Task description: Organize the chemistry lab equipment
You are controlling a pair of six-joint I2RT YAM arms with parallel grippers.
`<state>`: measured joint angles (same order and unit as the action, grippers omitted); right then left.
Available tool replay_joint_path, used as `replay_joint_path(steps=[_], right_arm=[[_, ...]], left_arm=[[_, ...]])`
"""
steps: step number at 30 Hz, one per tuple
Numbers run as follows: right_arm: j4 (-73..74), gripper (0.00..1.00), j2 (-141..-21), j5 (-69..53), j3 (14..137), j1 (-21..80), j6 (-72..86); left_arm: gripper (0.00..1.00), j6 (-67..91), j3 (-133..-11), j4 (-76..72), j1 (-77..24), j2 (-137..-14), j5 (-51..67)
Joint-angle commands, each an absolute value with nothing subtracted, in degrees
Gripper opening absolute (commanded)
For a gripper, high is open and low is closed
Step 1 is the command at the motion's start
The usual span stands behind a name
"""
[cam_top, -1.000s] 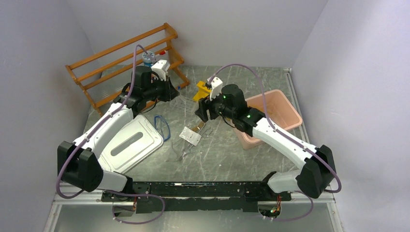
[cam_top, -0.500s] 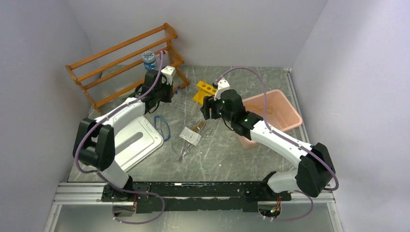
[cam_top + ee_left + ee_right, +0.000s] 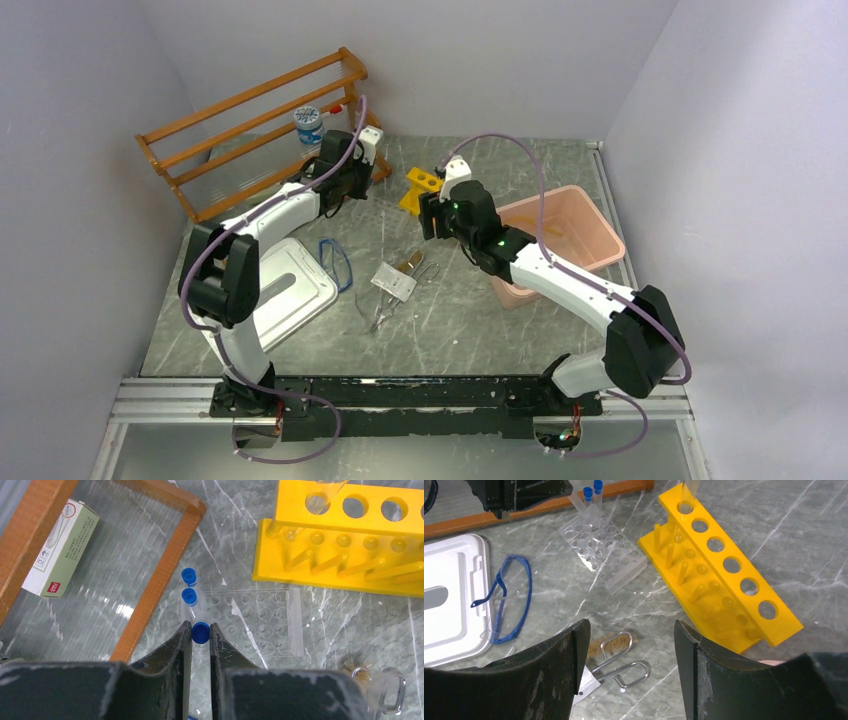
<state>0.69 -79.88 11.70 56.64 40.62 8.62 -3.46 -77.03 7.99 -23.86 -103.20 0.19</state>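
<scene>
Blue-capped tubes (image 3: pixel 189 596), 3 of them, sit by the corner of the wooden rack (image 3: pixel 150 595), at the edge of a clear plate with round dips (image 3: pixel 250 622). The left gripper (image 3: pixel 200 630) has its jaws squeezed on the nearest tube's cap. The right gripper (image 3: pixel 631 630) has its jaws wide apart and holds nothing. A yellow tube stand (image 3: pixel 719 575) sits close by. A white and green box (image 3: pixel 60 547) has a red mark and print too small to read. The table (image 3: pixel 450 320) is grey stone with white veins. Pale plain walls (image 3: pixel 480 60) close it in.
</scene>
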Motion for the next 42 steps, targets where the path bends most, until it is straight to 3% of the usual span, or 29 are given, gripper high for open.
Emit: replay_joint_path(steps=[1,42], right_arm=[[-0.26,0.65,-80.68,13.75,58.8,40.69,7.11],[1.6,0.65,-81.91,12.77,58.8,40.69,6.6]], left_arm=[[0.05,-5.41,-80.08,10.75,-25.04,-103.75,-3.07],[0.07,-0.36,-81.23,15.02,-23.58,-109.47,-0.53]])
